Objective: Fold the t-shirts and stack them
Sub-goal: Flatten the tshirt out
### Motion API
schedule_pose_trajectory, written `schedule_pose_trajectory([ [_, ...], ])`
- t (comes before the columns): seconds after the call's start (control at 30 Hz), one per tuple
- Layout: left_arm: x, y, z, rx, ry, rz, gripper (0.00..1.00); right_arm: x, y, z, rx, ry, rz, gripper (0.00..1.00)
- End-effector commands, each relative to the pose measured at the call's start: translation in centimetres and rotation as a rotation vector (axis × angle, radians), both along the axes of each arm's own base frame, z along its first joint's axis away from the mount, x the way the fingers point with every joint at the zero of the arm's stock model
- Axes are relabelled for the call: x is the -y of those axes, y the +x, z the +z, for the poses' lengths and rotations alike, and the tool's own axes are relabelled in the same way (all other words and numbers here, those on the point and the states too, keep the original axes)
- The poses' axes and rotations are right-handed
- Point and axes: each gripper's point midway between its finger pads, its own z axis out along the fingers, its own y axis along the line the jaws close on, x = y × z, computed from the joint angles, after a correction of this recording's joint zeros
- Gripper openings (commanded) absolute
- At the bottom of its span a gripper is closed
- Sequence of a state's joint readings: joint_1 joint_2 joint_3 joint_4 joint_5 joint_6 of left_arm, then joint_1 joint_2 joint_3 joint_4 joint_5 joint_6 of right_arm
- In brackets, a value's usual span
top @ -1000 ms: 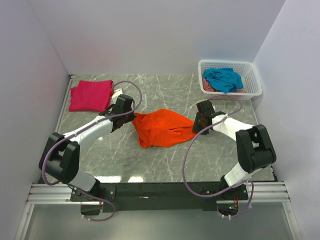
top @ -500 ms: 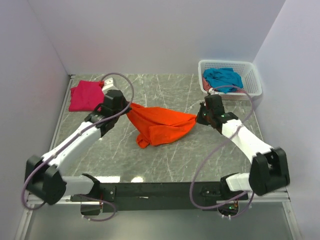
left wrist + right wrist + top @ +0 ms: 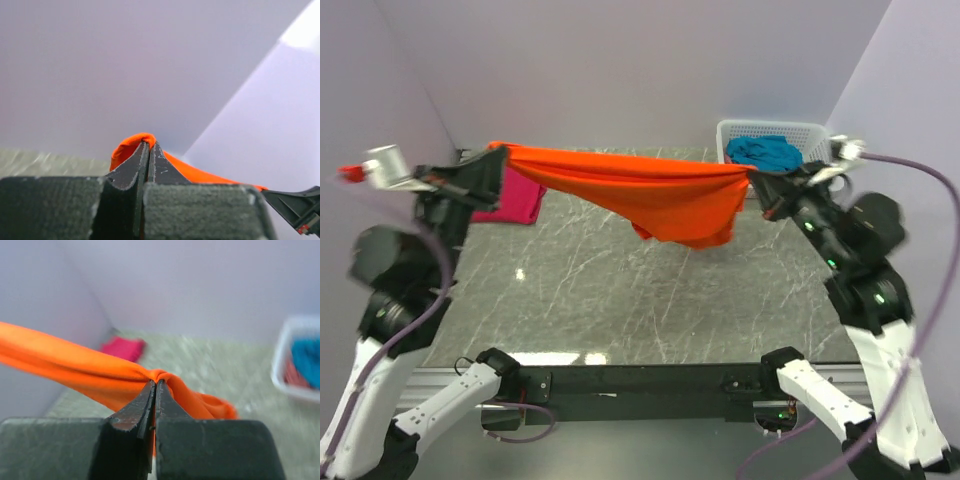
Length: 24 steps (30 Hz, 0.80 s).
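Observation:
The orange t-shirt (image 3: 650, 195) hangs stretched in the air between both grippers, high above the table, its middle sagging. My left gripper (image 3: 496, 152) is shut on its left end, seen as an orange fold (image 3: 131, 145) at my fingertips. My right gripper (image 3: 752, 176) is shut on its right end (image 3: 165, 377). The magenta-pink t-shirt (image 3: 516, 196) lies folded at the table's back left, partly hidden behind the left arm; it also shows in the right wrist view (image 3: 124, 347). The teal-blue t-shirt (image 3: 763, 154) lies in the white basket (image 3: 732, 134).
The white lattice basket stands at the back right corner and also holds a pinkish cloth (image 3: 295, 376). The grey marbled table (image 3: 620, 300) is bounded by lilac walls at the back and both sides.
Both arms have risen steeply and spread apart, lifting the orange t-shirt off the table and stretching it out wide in the air.

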<state>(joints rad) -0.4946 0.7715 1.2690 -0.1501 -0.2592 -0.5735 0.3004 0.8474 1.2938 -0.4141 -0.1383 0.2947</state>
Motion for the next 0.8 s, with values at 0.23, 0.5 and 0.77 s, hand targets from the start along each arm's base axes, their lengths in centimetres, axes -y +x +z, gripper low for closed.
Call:
schedule_pose_trajectory([
  [0.23, -1.1, -2.4, 5.9, 0.147, -0.010, 0.003, 0.01, -0.2, -6.3, 7.6, 0.218, -0.005, 0.124, 0.00],
  [0.5, -1.1, 9.2, 1.3, -0.115, 0.094, 0.294, 0.01, 1.7, 3.4, 4.6, 0.070, -0.120, -0.108, 0.00],
  [0.77, -3.4, 17.1, 4.6, -0.127, 0.106, 0.269, 0.01, -0.1, 9.0, 8.1, 0.096, -0.225, -0.038, 0.00],
])
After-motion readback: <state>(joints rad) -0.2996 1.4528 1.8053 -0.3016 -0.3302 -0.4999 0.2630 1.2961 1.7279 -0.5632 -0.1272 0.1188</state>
